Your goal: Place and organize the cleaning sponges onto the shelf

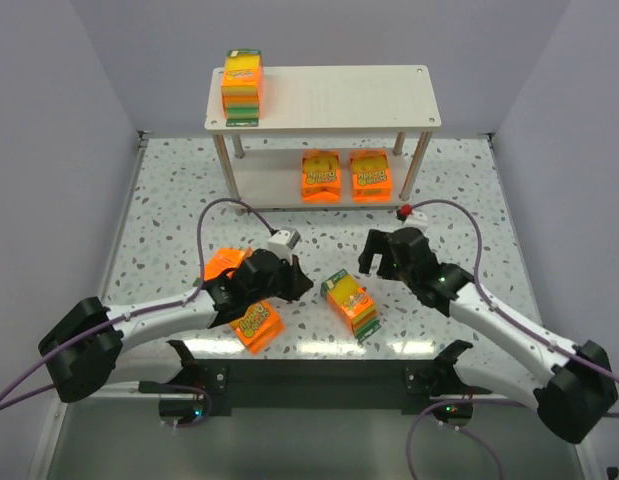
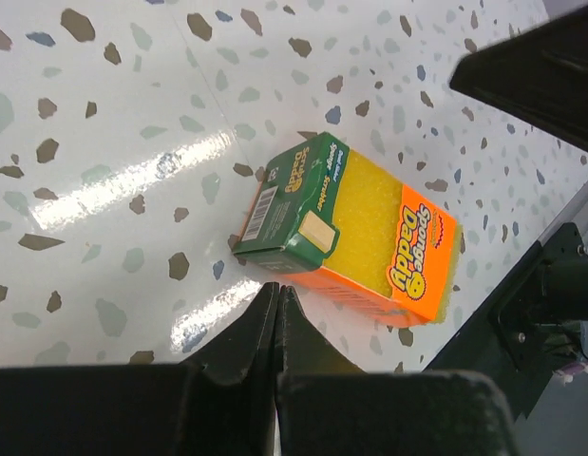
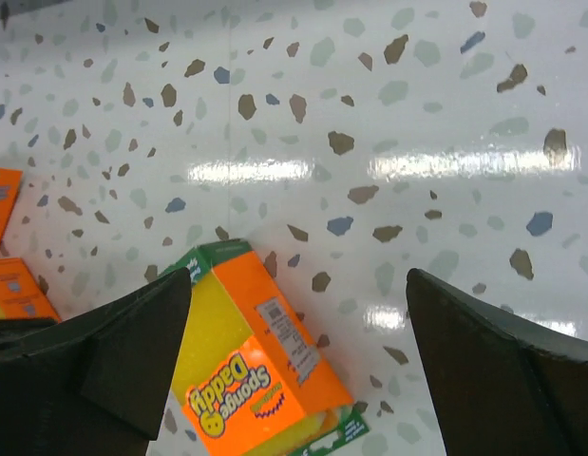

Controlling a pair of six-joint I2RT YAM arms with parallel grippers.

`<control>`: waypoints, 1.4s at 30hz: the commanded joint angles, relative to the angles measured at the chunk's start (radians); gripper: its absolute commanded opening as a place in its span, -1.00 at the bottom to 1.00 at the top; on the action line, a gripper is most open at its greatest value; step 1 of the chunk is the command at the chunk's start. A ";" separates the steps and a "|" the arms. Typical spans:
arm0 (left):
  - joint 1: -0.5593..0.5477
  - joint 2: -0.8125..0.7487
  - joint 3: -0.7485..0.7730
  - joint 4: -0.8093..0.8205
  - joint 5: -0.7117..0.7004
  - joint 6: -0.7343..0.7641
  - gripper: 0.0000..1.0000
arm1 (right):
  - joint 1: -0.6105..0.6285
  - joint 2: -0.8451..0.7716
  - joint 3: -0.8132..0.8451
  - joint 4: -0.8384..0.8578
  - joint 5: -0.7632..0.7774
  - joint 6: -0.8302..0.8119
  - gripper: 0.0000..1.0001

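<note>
Middle pack: this cleaning sponge pack (image 1: 351, 305) lies flat on the counter (image 1: 469, 200), askew to the near edge, between the two arms and well apart from the shelf (image 1: 339, 95). It looks like the next one to go up, because both wrist cameras are directed at it.
Its pose: in the left wrist view the yellow sponge side faces up and the green header end faces the left tool. Lying flat, it probably needs a grasp across its narrow sides.
Right tool: the right tool (image 3: 298, 277) hangs above the counter with its fingers spread wide. The pack sits just below and left of the gap, so I judge this arm is preparing the pick.
Left tool: the left tool (image 2: 277, 294) has its fingers pressed together with nothing between them. It is near the header end of the pack and does not touch it.
Packs by the left arm: the far-left pack (image 1: 225, 262) and the near-left pack (image 1: 257, 326) lie on the counter, partly hidden by the left arm. They are not yet shelved.
Top pack: the top pack (image 1: 242, 85) lies flat at the left end of the upper board, which leaves bare board to its right for a row.
Lower packs: the left lower pack (image 1: 321, 176) and the right lower pack (image 1: 370, 176) lie flat side by side on the lower board, faces up.
Progress: I count three packs on the shelf and three on the counter, about halfway.
</note>
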 commanded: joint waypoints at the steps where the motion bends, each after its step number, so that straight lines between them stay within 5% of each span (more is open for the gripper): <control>1: -0.001 -0.033 0.004 -0.006 -0.064 0.002 -1.00 | 0.000 -0.165 -0.089 -0.141 0.009 0.116 0.98; 7: 0.004 0.069 0.065 0.031 -0.098 0.071 -1.00 | 0.000 -0.398 -0.240 -0.139 -0.288 0.366 0.98; 12: 0.005 0.137 0.138 0.035 -0.083 0.102 -1.00 | 0.003 -0.471 -0.335 -0.069 -0.368 0.535 0.97; 25: 0.010 0.261 0.162 0.103 -0.060 0.132 -1.00 | 0.003 -0.241 -0.326 0.019 -0.540 0.538 0.75; 36: 0.016 0.286 0.128 0.141 0.025 0.137 -1.00 | -0.004 -0.020 -0.161 0.103 -0.345 0.439 0.65; 40: 0.016 0.267 0.102 0.149 0.025 0.128 -1.00 | -0.020 0.048 -0.108 0.094 -0.307 0.363 0.33; 42: 0.016 0.246 0.084 0.146 0.025 0.122 -1.00 | -0.029 0.056 -0.090 0.083 -0.295 0.347 -0.28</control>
